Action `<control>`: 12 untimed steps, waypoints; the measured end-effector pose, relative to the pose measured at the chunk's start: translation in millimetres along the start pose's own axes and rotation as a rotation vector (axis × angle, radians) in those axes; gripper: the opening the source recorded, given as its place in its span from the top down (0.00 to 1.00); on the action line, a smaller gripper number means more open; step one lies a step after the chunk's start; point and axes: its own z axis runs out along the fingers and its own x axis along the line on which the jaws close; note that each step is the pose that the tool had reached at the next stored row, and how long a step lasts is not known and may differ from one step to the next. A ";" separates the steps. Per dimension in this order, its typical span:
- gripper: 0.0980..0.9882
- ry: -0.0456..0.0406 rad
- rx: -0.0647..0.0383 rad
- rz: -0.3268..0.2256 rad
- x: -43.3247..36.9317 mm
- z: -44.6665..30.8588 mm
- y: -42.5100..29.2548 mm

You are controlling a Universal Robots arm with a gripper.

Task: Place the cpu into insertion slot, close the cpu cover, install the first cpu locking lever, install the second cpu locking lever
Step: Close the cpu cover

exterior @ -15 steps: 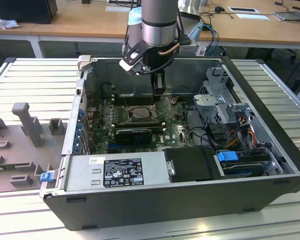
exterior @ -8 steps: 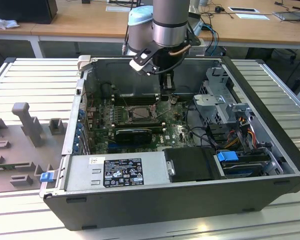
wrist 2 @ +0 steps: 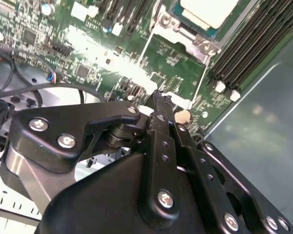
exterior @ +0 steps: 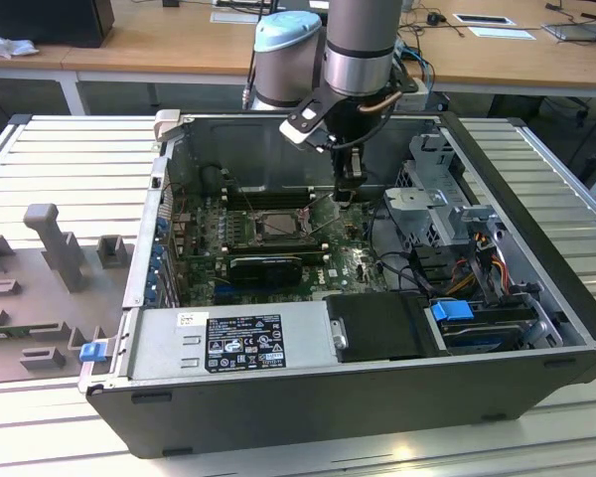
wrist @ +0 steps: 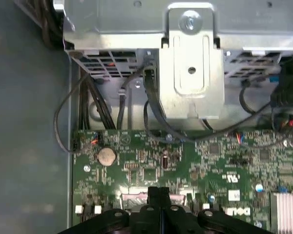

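Observation:
Inside the open computer case (exterior: 536,288), the cpu (wrist 2: 207,10) shows its pale silver face in the insertion slot (exterior: 278,225) on the green board. The silver cpu cover (wrist 2: 185,40) frames the chip's edge; I cannot tell whether it is pressed flat. Two thin metal lever rods (wrist 2: 147,46) stick out from the socket over the board. My gripper (exterior: 349,197) (wrist 2: 158,100) (wrist: 158,191) hangs low over the board, just to the exterior view's right of the socket. Its black fingers are shut together with nothing visible between them.
Long black memory slots (wrist 2: 254,44) flank the socket. A black card (exterior: 266,266) lies in front of it. A silver drive bracket (wrist: 190,63) and cable bundles (wrist: 95,105) stand beyond the gripper, near a coin battery (wrist: 106,156). The power supply (exterior: 228,343) fills the case's front.

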 end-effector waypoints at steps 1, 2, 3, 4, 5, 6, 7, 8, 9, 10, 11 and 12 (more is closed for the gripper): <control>0.99 0.0014 0.000 -0.023 0.0 0.5 1.2; 0.99 0.0034 0.000 -0.055 0.1 1.1 2.7; 0.99 0.0037 0.001 -0.065 0.4 1.6 4.9; 0.99 0.0037 0.001 -0.065 0.7 1.9 6.0; 0.99 0.0039 0.003 -0.066 1.2 2.6 8.2; 0.99 0.0030 0.006 -0.066 2.2 3.8 13.3; 0.99 0.0025 0.007 -0.065 2.5 4.3 15.3; 0.99 0.0020 0.008 -0.066 2.8 5.0 17.3; 0.99 0.0017 0.010 -0.066 3.1 6.6 18.5; 0.99 0.0017 0.011 -0.066 3.4 8.5 18.7; 0.99 0.0018 0.017 -0.066 4.2 12.9 19.0; 0.99 0.0021 0.030 -0.066 4.2 14.5 19.0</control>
